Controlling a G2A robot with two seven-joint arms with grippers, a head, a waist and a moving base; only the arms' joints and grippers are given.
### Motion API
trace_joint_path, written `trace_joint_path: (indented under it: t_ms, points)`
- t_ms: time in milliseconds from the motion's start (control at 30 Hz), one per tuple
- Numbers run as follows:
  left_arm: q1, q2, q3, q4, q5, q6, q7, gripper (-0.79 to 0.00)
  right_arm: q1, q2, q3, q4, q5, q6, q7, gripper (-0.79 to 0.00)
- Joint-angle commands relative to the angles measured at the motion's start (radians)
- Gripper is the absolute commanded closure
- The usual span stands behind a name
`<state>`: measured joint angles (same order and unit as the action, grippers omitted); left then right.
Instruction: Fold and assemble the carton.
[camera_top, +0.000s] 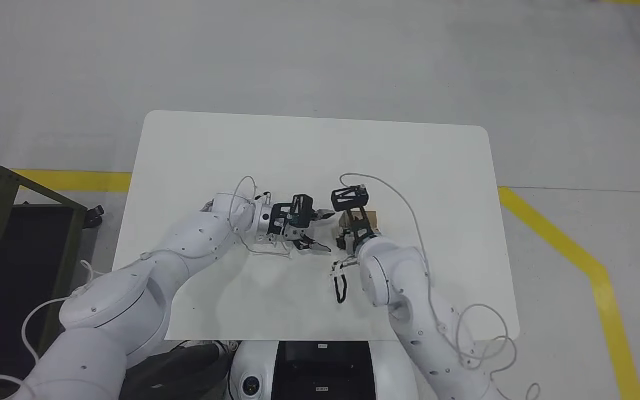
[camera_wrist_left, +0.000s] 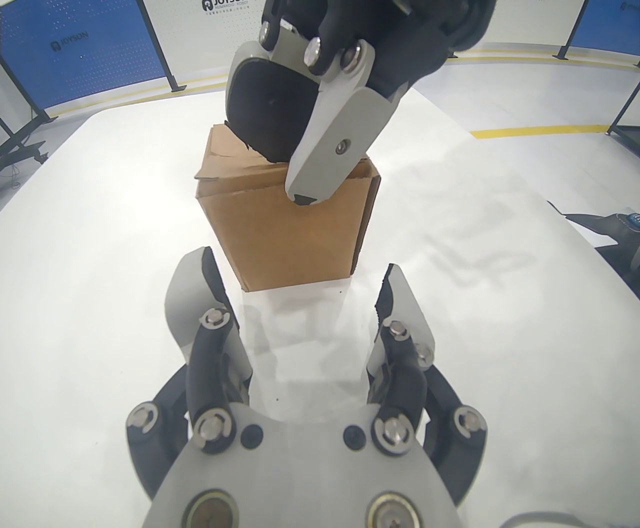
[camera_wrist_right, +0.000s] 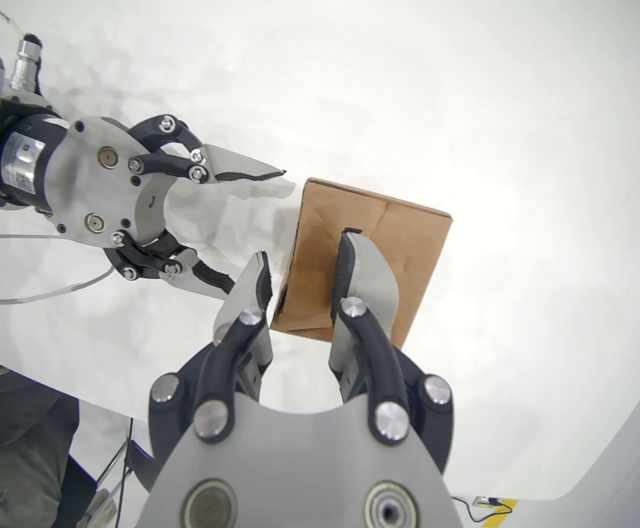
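Observation:
A small brown carton (camera_wrist_left: 290, 240) stands upright near the middle of the white table (camera_top: 440, 160), its top flaps folded down but uneven. My right gripper (camera_wrist_right: 305, 260) hangs over it, open. One finger (camera_wrist_right: 360, 265) rests on the carton's (camera_wrist_right: 405, 250) top. The other finger hangs just outside the side wall facing the left arm. My left gripper (camera_wrist_left: 298, 270) hangs low over the table a short way from the carton, open, its fingers pointing at the carton's side wall with nothing between them. From above, the carton (camera_top: 371, 217) shows partly under the right gripper (camera_top: 350, 215), with the left gripper (camera_top: 322, 229) beside it.
Cables (camera_top: 400, 205) loop from both wrists over the table near the grippers. Yellow floor tape (camera_top: 560, 240) runs past the table's right side. Bare white tabletop surrounds the carton on all sides.

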<state>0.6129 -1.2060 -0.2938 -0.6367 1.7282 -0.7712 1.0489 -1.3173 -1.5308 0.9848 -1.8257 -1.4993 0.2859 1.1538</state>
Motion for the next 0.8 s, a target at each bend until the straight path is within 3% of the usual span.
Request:
trace_joint_path:
  t_ms: [0,433,767]
  points:
    - [0.0,0.0,0.0,0.0,0.0,0.0,0.0,-0.582,0.001,-0.001,-0.003,0.004,-0.01,0.001,-0.002,-0.305]
    - [0.001,0.001,0.0,0.002,-0.007,-0.001,-0.001,-0.585,0.006,-0.009,-0.022,0.018,-0.036,0.003,0.006,-0.305]
    - [0.0,0.004,0.002,-0.002,-0.018,0.0,0.0,-0.579,-0.024,-0.007,0.007,-0.056,-0.025,-0.009,0.003,-0.339]
